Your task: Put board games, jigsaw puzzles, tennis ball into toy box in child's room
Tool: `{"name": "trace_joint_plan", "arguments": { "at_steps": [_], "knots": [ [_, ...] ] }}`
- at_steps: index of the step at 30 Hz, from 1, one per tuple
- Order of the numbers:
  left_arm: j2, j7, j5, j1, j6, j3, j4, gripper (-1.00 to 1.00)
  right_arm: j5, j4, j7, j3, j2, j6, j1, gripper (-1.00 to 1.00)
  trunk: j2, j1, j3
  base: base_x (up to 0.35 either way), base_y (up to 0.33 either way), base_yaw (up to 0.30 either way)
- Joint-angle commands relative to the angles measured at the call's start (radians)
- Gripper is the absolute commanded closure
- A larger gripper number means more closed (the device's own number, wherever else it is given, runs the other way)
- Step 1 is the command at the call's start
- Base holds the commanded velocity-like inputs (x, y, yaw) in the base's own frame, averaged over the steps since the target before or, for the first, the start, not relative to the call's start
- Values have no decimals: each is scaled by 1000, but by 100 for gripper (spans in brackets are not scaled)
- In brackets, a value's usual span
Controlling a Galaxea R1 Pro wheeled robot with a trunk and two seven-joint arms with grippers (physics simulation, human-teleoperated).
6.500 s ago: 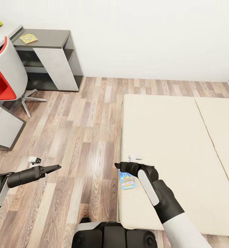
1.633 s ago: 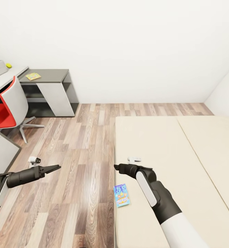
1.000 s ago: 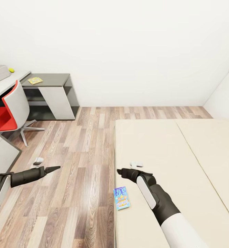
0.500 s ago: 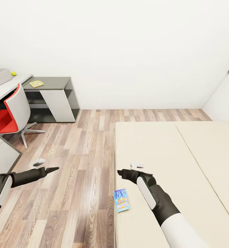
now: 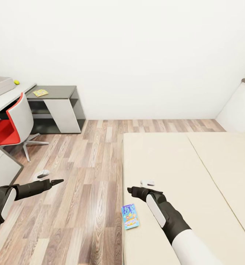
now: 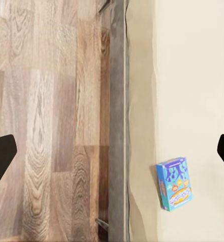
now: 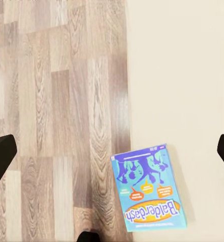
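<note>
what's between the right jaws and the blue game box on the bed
Nothing visible. The blue board game lies flat near the bed edge, with bare mattress around it. The right gripper hangs open above and just beyond it.

A blue board game box (image 7: 148, 189) lies flat on the beige mattress (image 7: 192, 75) of the bed, close to its edge. In the right wrist view, large blue lettering on an orange band reads "Balderdash", appearing upside down toward the 6 o'clock end of the lid. Smaller print in the orange speech bubbles beside it is too fine to read. In the head view the same box (image 5: 130, 216) shows only blurred lettering.
</note>
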Motion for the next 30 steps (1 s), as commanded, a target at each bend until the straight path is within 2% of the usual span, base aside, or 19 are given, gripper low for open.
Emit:
{"name": "trace_joint_plan", "arguments": {
  "at_steps": [1,13,20,25,30],
  "knots": [
    [0,-2,3,-1,6,1,0,-100,-11,-1,-10,2,0,2,-1,-100,-2,1,0,0,0,0],
    [-1,-1,3,-1,6,4,0,-100,-11,3,-10,2,-2,-3,-1,-100,-2,1,20,0,0,0],
    [-1,0,3,-1,6,4,0,-100,-11,34,-9,2,-3,-52,-1,-100,-2,1,32,0,0,0],
    [-2,34,3,-1,6,3,0,-100,-11,109,-8,2,-4,-112,-11,-100,-2,1,40,0,0,0],
    [-7,83,4,-1,6,1,0,-100,-11,147,-8,2,-5,-128,-18,-100,-2,1,48,0,0,0]
  ]
}}
